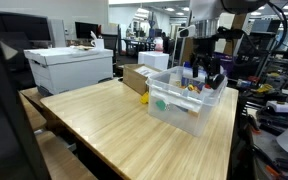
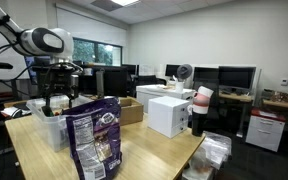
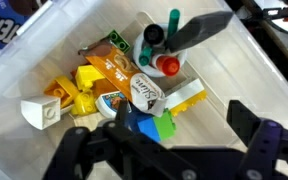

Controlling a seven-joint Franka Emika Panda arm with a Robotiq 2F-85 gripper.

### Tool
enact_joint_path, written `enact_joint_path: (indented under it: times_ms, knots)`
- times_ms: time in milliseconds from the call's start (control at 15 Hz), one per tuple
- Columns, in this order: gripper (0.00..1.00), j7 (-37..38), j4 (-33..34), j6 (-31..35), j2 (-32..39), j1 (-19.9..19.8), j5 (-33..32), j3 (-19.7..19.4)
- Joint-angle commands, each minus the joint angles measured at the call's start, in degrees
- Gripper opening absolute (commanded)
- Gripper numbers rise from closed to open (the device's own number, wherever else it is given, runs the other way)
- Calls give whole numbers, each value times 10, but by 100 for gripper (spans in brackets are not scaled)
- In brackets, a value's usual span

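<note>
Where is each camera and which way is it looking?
Exterior view: sits off a table corner, faces along it to the clear bin; shows the arm and gripper over the bin.
Exterior view: sits low behind a snack bag on the table, faces the bin; arm and gripper show above it.
Wrist view: on the wrist, looks down into the bin at toys; open fingers show.
All share the bin and gripper.

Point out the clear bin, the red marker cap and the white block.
clear bin [image 1: 174, 117]: in an exterior view, on its front wall.
red marker cap [image 3: 170, 66]: wrist view, on the cap's top.
white block [image 3: 42, 113]: wrist view, on its upper face.
</note>
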Motion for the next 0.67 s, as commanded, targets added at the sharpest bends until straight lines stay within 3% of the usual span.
enact_joint_path:
  times_ms: [0,267,600]
  knots:
    - [100,-108,-13,-35,1,10,-13,-16]
    - [100,-215,-13,-57,8,6,-16,-22]
    - [100,-226,-22,-25,8,5,-14,-18]
